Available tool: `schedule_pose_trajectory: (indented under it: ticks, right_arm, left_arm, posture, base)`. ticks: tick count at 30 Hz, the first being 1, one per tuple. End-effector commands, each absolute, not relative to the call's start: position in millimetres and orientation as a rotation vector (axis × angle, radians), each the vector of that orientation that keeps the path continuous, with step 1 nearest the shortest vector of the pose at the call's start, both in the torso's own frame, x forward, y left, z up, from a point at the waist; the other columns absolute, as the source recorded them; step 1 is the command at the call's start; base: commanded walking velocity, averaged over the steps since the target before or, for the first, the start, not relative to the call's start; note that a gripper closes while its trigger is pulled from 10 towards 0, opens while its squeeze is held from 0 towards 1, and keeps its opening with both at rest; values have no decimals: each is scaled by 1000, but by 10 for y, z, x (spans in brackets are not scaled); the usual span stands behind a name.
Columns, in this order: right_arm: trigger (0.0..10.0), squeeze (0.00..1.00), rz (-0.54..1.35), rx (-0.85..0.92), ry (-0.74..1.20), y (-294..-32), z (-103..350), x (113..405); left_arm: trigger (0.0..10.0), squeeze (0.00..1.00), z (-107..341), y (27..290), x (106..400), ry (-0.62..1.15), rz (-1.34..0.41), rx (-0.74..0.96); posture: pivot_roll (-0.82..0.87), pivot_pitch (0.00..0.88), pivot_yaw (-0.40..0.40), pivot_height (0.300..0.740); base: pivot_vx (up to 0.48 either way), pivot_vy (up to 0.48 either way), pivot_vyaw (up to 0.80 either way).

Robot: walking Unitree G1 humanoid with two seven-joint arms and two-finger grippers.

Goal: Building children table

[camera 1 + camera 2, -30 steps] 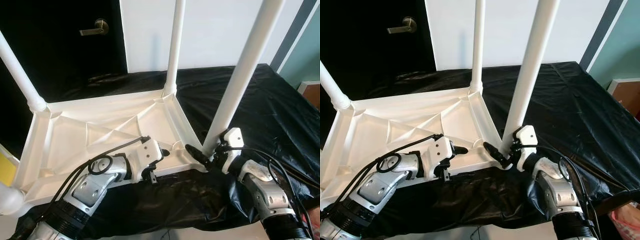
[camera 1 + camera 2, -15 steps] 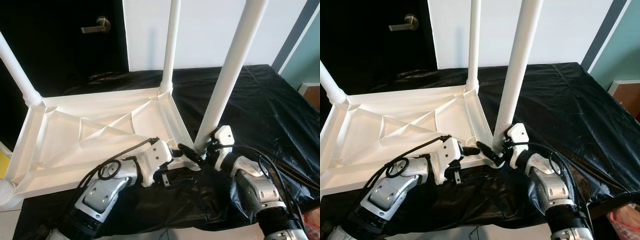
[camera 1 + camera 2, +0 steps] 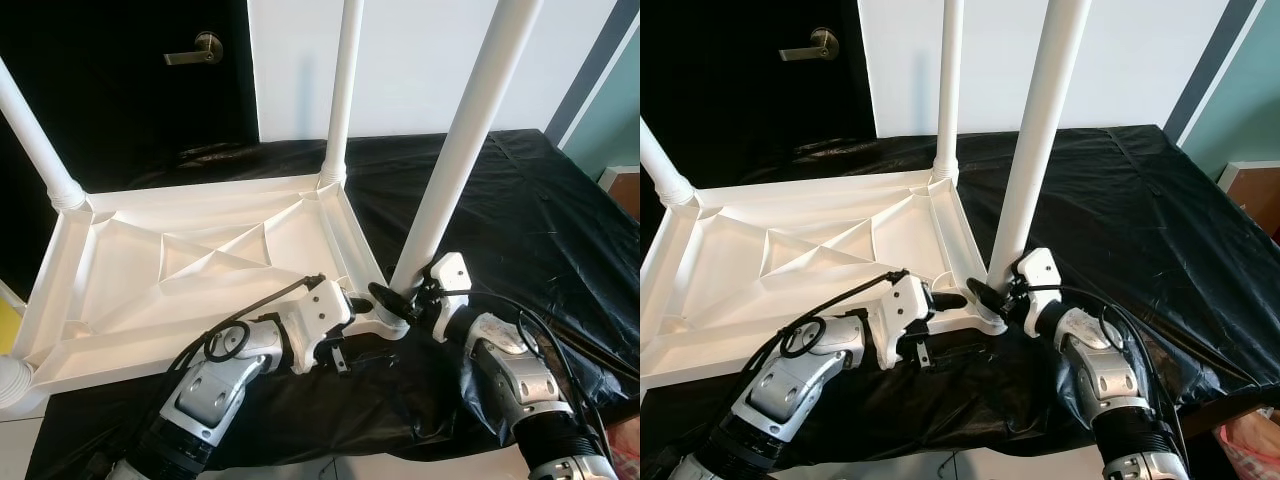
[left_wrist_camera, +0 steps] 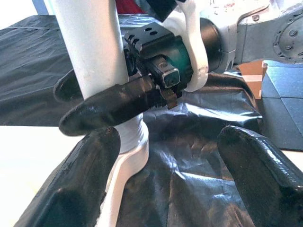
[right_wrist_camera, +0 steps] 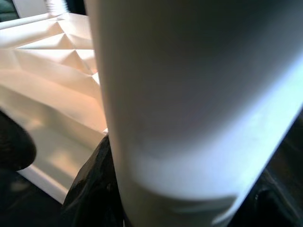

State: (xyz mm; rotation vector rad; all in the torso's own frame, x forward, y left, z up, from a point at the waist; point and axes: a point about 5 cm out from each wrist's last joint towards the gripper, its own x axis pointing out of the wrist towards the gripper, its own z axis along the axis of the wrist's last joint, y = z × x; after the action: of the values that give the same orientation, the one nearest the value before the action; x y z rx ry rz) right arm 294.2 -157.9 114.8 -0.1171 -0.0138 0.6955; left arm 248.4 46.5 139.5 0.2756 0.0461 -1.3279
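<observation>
Your white table top (image 3: 200, 270) lay upside down on the black sheet (image 3: 520, 200), legs pointing up. Your right gripper (image 3: 392, 300) was clamped around the base of the near right leg (image 3: 455, 160), just above its corner socket. Your left gripper (image 4: 165, 179) sat just beside that corner, fingers spread and holding nothing.

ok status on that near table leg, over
Right gripper clamped on near leg base. Left gripper open beside it at tabletop corner. Nothing obstructing.
</observation>
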Motion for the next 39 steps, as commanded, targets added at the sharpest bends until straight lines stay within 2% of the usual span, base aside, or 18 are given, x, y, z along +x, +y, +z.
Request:
schedule_pose_trajectory:
  ticks: [1, 3, 10, 12, 13, 15, 24, 28, 34, 35, 39]
  right_arm:
    - [10000, 0, 634, -123, -6, -1657, 1135, 2948]
    - [10000, 0, 550, -92, 3, -1690, 1124, 2940]
    - [10000, 0, 455, -89, 6, -1699, 1093, 2915]
    - [10000, 0, 286, -68, 26, -1689, 1014, 2850]
    - [10000, 0, 286, -68, 26, -1689, 1014, 2850]
    - [10000, 0, 145, -30, 54, -1697, 954, 2805]
    - [10000, 0, -149, 8, 81, -1600, 846, 2670]
    - [10000, 0, -158, 41, 73, -1532, 846, 2650]
    - [10000, 0, -179, 29, 53, -1594, 890, 2667]
    - [10000, 1000, -168, 29, 46, -1598, 897, 2677]
    - [10000, 1000, -130, 11, 5, -1605, 953, 2687]
  left_arm:
    - [10000, 0, 1414, 504, 2587, 11, -1131, 294]
    - [10000, 0, 1425, 488, 2614, 0, -1106, 290]
    - [10000, 0, 1430, 471, 2623, -9, -1087, 276]
    - [10000, 0, 1404, 448, 2615, -6, -1075, 267]
    - [10000, 0, 1404, 448, 2615, -6, -1075, 267]
    - [10000, 0, 1389, 440, 2610, -5, -1068, 263]
    - [10000, 0, 1378, 397, 2613, -20, -1055, 256]
    - [10000, 0, 1348, 374, 2602, -25, -1057, 252]
    - [10000, 0, 1319, 348, 2641, -14, -1068, 227]
    - [10000, 0, 1298, 357, 2666, 3, -1076, 217]
    - [10000, 0, 1287, 374, 2693, 35, -1113, 164]
  posture:
    - [-18, 0, -40, 740]
    - [-19, 0, -41, 740]
    - [-20, 0, -37, 740]
    - [-23, 0, -33, 740]
    - [-23, 0, -33, 740]
    - [-25, 0, -31, 740]
    - [-27, 0, -25, 740]
    - [-26, 0, -20, 740]
    - [-30, 0, -21, 740]
    - [-38, 0, -21, 740]
    - [-40, 0, -18, 740]
  base:
    - [0, 0, 0]
    - [0, 0, 0]
    - [0, 0, 0]
    - [0, 0, 0]
    - [0, 0, 0]
    - [0, 0, 0]
    - [0, 0, 0]
    - [0, 0, 0]
    - [0, 0, 0]
    - [0, 0, 0]
    - [0, 0, 0]
